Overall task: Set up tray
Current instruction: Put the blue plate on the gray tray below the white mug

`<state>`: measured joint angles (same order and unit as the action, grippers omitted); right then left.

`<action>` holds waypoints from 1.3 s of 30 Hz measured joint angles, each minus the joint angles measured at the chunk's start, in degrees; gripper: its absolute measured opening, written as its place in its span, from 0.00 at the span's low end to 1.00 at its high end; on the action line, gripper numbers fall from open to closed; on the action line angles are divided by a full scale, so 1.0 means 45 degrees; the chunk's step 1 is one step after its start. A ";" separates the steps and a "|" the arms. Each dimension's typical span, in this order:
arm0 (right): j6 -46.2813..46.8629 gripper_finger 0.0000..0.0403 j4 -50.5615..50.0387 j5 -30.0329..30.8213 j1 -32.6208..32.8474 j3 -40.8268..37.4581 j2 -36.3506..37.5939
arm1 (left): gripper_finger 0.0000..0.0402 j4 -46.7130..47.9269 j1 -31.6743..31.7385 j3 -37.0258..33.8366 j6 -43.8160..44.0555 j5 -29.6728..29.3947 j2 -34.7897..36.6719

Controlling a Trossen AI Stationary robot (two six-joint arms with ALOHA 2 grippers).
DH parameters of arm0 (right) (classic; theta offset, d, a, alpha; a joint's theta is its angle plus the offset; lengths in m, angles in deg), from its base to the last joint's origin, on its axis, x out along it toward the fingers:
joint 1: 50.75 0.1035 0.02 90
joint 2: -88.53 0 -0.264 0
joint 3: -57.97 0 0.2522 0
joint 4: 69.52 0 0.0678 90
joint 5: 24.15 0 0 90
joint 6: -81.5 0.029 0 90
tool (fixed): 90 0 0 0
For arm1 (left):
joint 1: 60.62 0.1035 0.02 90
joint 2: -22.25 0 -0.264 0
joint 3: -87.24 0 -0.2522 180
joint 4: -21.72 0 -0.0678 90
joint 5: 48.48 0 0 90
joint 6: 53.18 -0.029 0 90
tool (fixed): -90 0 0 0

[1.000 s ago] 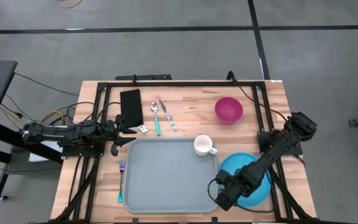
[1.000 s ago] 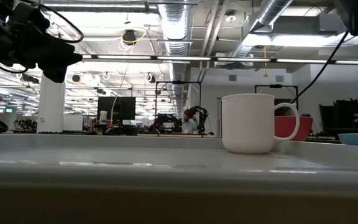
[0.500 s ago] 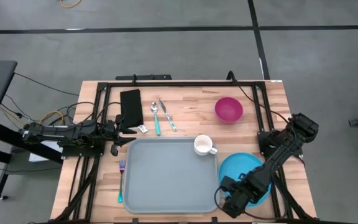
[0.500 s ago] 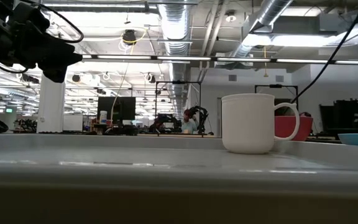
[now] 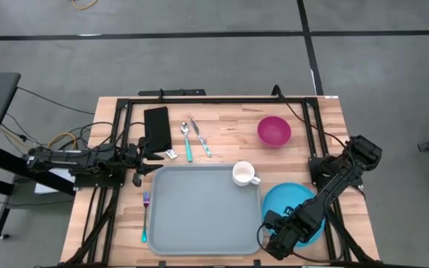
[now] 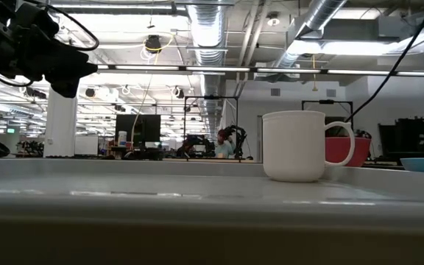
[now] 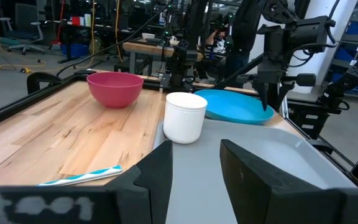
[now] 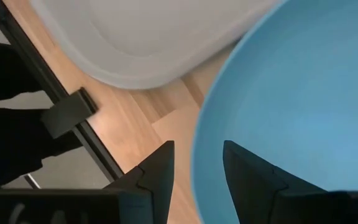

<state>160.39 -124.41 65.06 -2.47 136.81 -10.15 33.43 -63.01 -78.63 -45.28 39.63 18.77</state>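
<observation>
The grey-blue tray [image 5: 203,210] lies flat in the table's near middle and fills the foreground of the low view [image 6: 160,193]. A white mug [image 5: 243,174] [image 6: 294,146] stands in the tray's far right corner. A round blue plate [image 5: 298,205] lies on the wood right of the tray. My right gripper [image 5: 278,240] [image 8: 197,152] is open above the plate's near-left rim, pointing down, one finger on each side of that rim. My left gripper [image 5: 137,173] [image 7: 196,152] is open and hovers by the tray's far left corner. My right gripper comes from above with its fingers [image 8: 157,174] on either side of the plate's rim [image 8: 199,134], one over the wood and one over the plate. Whether a finger touches the rim, I cannot tell. The plate lies flat on the table.
A pink bowl [image 5: 274,131] sits at the far right. A spoon [image 5: 186,140] and a knife [image 5: 201,138] with teal handles lie beyond the tray, beside a folded black cloth [image 5: 157,126]. A fork [image 5: 145,217] lies left of the tray. A black frame borders the table.
My right gripper has moved toward the table's near edge at the plate's near-left rim, then stopped. The plate, the tray and the mug stay where they were.
</observation>
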 joint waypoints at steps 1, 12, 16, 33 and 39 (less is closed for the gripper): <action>0.0000 0.32 -0.0022 0.0042 0.0007 0.0000 0.0000 | 0.30 0.0000 0.0000 0.0002 0.0000 0.0000 0.0000; -0.0295 0.32 0.0864 -0.0769 -0.0132 0.0079 -0.1291 | 0.30 0.0000 0.0000 0.0001 -0.0063 -0.0003 -0.0002; -0.0295 0.32 0.0630 -0.0795 -0.0177 0.0083 -0.1477 | 0.30 0.0004 0.0005 -0.0002 -0.0068 -0.0005 -0.0058; -0.0261 0.05 -0.0439 -0.0847 -0.0260 0.0116 -0.1433 | 0.30 0.0000 0.0005 0.0001 -0.0068 -0.0005 -0.0146; 0.0559 0.05 -0.0514 -0.0857 -0.0342 0.0092 -0.1152 | 0.30 0.0000 0.0005 0.0000 -0.0070 -0.0005 -0.0146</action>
<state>162.91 -126.72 61.20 -4.01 137.22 -15.33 33.43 -62.99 -78.63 -45.60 39.61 18.11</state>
